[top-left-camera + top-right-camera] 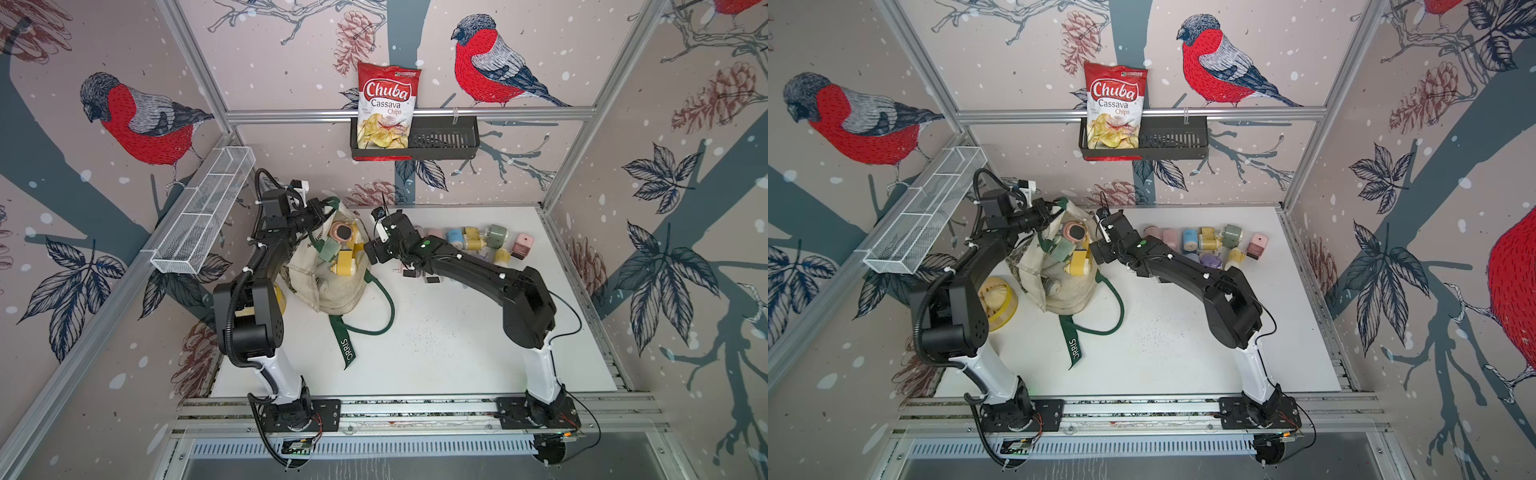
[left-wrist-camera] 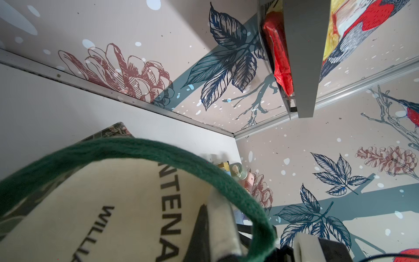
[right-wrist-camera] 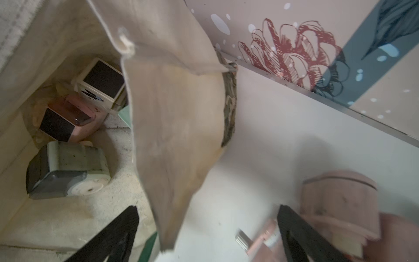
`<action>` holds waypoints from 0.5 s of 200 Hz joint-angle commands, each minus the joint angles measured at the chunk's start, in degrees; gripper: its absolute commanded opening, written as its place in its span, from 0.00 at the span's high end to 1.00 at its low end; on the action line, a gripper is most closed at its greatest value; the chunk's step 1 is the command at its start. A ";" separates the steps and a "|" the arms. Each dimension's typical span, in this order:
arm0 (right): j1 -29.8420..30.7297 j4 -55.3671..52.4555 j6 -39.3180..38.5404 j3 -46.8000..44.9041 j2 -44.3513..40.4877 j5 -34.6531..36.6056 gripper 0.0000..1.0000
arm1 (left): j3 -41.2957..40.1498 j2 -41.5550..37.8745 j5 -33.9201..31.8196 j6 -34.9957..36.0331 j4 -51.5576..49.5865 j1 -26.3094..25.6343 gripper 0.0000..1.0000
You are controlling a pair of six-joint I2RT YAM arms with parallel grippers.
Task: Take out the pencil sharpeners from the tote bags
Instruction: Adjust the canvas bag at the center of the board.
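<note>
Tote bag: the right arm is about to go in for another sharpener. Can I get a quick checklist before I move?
1. Left end effector shut on the tote bag rim, mouth open: ok.
2. Right end effector open and empty: ok.
3. Targets visible inside, pink sharpener and grey-green sharpener: ok.
4. Clear way in: not ok. The bag's cloth edge hangs between the open fingers.
5. Blurred pink sharpener outside the bag clear of the right finger: cannot tell.
</note>
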 commanded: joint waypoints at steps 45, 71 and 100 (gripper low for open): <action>-1.25 -1.14 3.80 6.68 6.34 -4.91 0.71 | 0.84 -0.68 3.07 0.19 1.68 -0.43 1.00; -1.44 2.17 4.90 -1.73 1.01 -4.13 0.94 | 0.84 -0.67 3.24 0.08 1.78 -0.43 1.00; -1.53 10.39 7.65 -17.14 -8.03 -4.03 0.98 | 0.91 -0.75 3.35 0.01 1.77 -0.52 1.00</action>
